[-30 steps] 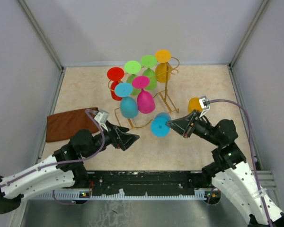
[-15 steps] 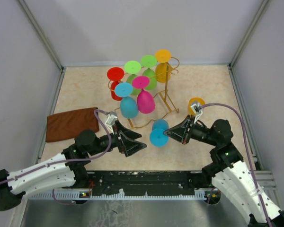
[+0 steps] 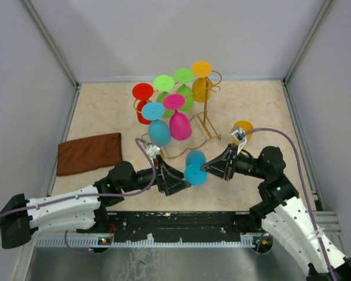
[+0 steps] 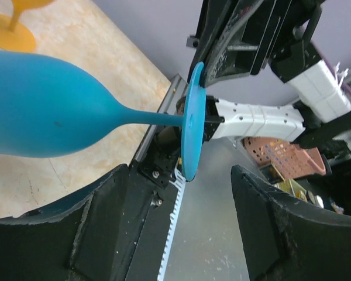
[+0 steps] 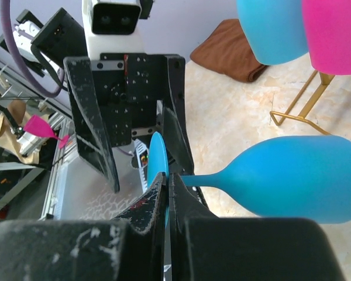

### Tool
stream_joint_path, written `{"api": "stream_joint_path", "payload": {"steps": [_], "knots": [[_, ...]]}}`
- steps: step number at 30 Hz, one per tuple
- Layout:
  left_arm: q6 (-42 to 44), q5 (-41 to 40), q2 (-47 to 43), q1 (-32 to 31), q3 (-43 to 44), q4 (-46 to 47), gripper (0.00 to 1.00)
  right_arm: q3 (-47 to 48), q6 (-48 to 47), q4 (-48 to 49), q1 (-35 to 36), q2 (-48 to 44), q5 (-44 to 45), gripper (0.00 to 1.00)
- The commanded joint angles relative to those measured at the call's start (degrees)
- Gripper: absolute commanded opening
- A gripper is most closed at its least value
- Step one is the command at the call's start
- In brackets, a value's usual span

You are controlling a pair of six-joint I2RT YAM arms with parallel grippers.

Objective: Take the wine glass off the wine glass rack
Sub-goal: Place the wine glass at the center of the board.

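A blue wine glass [image 3: 195,166] hangs on its side above the table, off the gold wine glass rack [image 3: 207,125]. My right gripper [image 3: 206,168] is shut on the rim of its round foot [image 5: 158,161], and the bowl [image 5: 304,175] points away to the right in the right wrist view. My left gripper [image 3: 184,182] faces it from the left, open. In the left wrist view its two black fingers [image 4: 105,199] stand wide apart on either side of the foot's lower edge [image 4: 192,132], clear of it. The bowl [image 4: 41,105] lies at upper left.
Several coloured glasses hang upside down on the rack: red [image 3: 143,100], green [image 3: 164,85], pink [image 3: 179,123], blue [image 3: 159,131], orange [image 3: 200,79]. An orange glass [image 3: 243,127] stands on the table behind the right arm. A brown cloth [image 3: 88,153] lies at left. Enclosure walls stand around.
The left arm has reached right and nearer until its fingers flank the glass's foot, and its jaws have narrowed a little. The right gripper has carried the glass slightly left and nearer.
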Motion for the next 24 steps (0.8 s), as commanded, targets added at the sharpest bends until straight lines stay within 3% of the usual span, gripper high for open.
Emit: {"api": "stream_joint_path", "payload": {"steps": [1,9,15,24], "knots": [[1.1,2.4,3.7,-1.5,2.8,4.9,0.76,0.6,-0.6,3.7,0.6,1.6,-1.9,0.0],[1.4,2.4,4.7,-1.4,3.3,4.3,0.68,0.5,0.3,5.8,0.6,3.5,-2.8,0.0],[0.5,5.3,9.0,-1.5,3.8,7.8,0.62,-0.4,-0.3,6.0,0.6,2.9,-2.8,0.0],[-0.2,2.5,9.1,-1.6,0.5,13.9,0.5,-0.7,-0.3,6.8,0.6,2.8,-2.8,0.0]]}}
